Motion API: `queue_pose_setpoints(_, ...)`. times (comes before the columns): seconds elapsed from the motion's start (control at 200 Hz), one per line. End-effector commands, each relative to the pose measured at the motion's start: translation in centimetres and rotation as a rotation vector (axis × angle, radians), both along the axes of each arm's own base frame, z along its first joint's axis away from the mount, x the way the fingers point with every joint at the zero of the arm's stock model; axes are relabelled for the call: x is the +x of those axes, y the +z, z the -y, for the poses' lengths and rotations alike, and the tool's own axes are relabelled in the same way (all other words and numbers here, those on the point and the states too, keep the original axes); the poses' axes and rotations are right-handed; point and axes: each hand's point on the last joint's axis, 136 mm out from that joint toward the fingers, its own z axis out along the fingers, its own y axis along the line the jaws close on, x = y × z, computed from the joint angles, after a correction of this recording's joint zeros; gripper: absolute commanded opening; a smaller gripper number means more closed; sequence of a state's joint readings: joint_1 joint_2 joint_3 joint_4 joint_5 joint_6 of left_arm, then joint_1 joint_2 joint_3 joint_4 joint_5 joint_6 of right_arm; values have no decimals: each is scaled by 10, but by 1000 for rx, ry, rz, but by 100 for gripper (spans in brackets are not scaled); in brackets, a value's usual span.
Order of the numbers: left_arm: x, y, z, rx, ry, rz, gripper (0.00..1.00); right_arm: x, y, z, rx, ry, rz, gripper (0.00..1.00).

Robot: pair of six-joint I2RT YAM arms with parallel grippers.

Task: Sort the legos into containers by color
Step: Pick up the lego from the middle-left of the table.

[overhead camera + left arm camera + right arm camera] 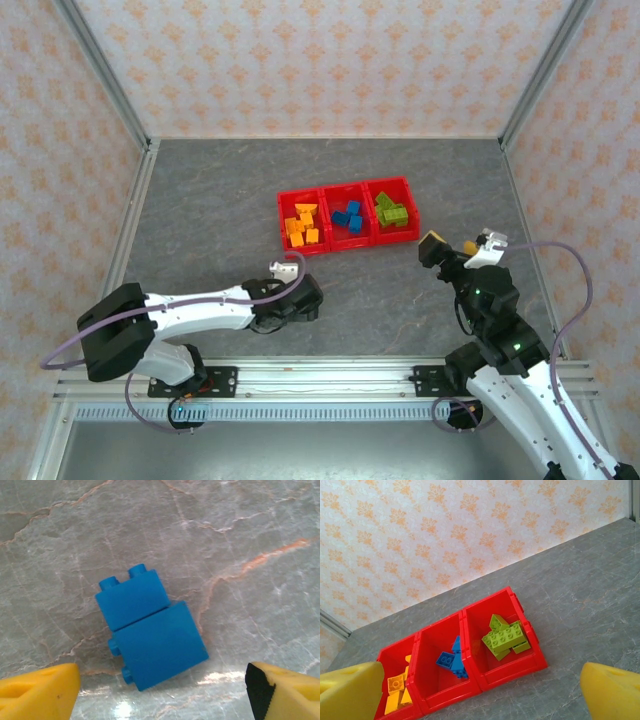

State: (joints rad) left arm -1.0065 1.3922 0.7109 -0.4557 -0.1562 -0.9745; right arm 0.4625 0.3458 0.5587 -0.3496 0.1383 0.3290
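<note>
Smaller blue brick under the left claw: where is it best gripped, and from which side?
Probably from straight above: grip the smaller blue brick across its two smooth faces, left and right in the wrist view. Its studs take the upper edge and the larger blue brick touches the lower edge.

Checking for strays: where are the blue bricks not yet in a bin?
In the left wrist view, two touching blue bricks lie on the grey table, just ahead of the open left tool.
</note>
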Motion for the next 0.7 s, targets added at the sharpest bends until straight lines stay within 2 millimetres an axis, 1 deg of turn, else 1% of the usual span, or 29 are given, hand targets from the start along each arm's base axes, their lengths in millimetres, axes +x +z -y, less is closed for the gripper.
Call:
queue_pose_setpoints(0.0, 2, -7, -4, -42, 51, -7, 86, 2, 3, -4, 8, 15, 23, 100)
queue_pose_setpoints(0.1, 1, -14, -5, -62, 63, -17, 83, 2, 3, -5, 6, 19, 21, 100)
queue_pose_setpoints(0.245, 0, -20, -1, -81, 57, -29, 80, 2, 2, -5, 7, 17, 19, 100)
queue_pose_setpoints(0.375, 3, -21, 5, -97, 46, -28, 79, 2, 3, -5, 7, 17, 20, 100)
queue_pose_setpoints(0.536, 9, -20, 4, -85, 56, -15, 78, 2, 3, -5, 7, 17, 20, 100)
queue_pose_setpoints(0.646, 11, -23, 2, -88, 59, -16, 72, 2, 3, -5, 9, 19, 19, 100)
queue_pose_setpoints(0.696, 11, -25, 1, -87, 62, -20, 71, 2, 3, -5, 8, 18, 18, 100)
